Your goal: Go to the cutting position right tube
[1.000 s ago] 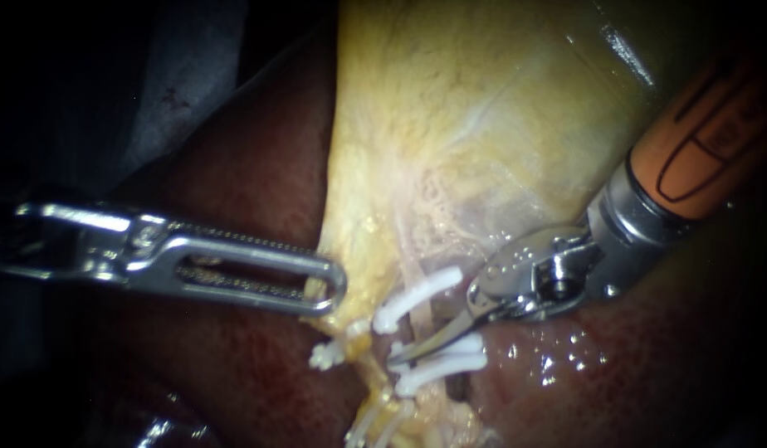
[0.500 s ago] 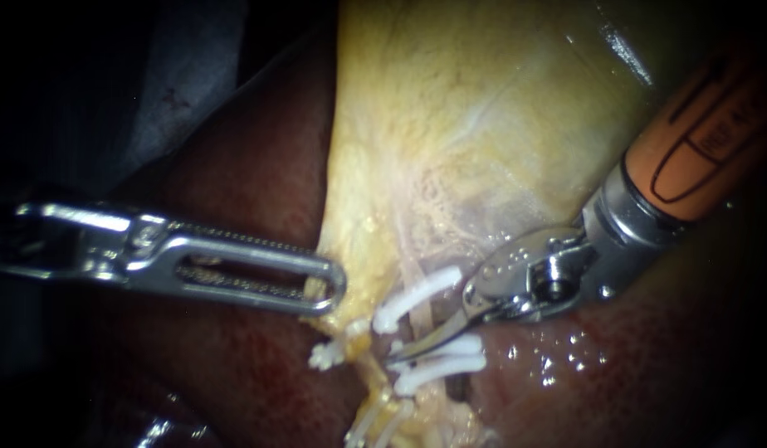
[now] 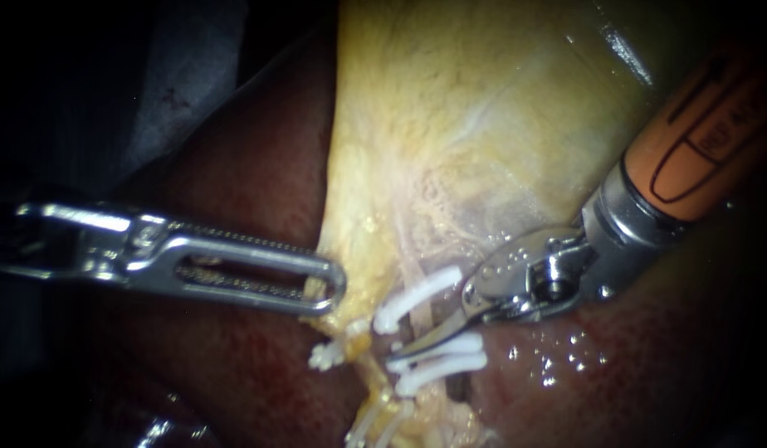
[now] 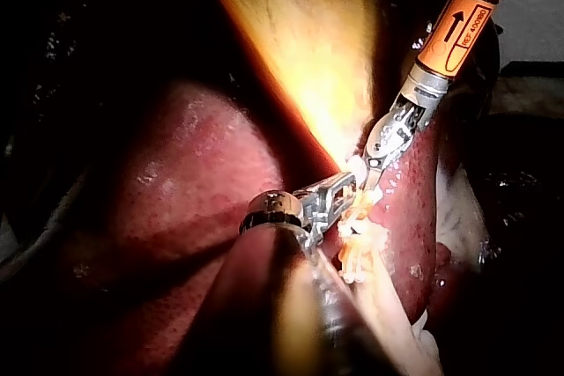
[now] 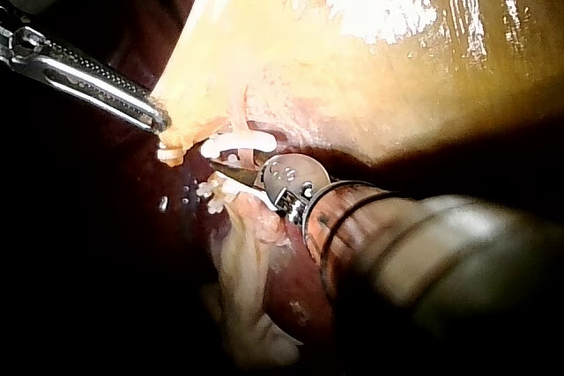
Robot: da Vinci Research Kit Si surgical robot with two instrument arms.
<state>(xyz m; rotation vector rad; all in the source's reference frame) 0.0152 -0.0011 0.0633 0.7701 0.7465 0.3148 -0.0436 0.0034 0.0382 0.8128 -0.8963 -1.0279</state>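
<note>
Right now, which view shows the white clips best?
The endoscope view: the white clips lie side-on, each separate. The left wrist view shows only a small bright cluster; in the right wrist view the right instrument covers some of them.

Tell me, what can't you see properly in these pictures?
1. Endoscope view: the tube where it runs between the white clips; the right instrument lies across it.
2. Endoscope view: the shaft of the left instrument fades into darkness at the edge.
3. Left wrist view: the clips are too small and glary to count.
4. Right wrist view: the right instrument's own body blocks the tissue under it.
</note>
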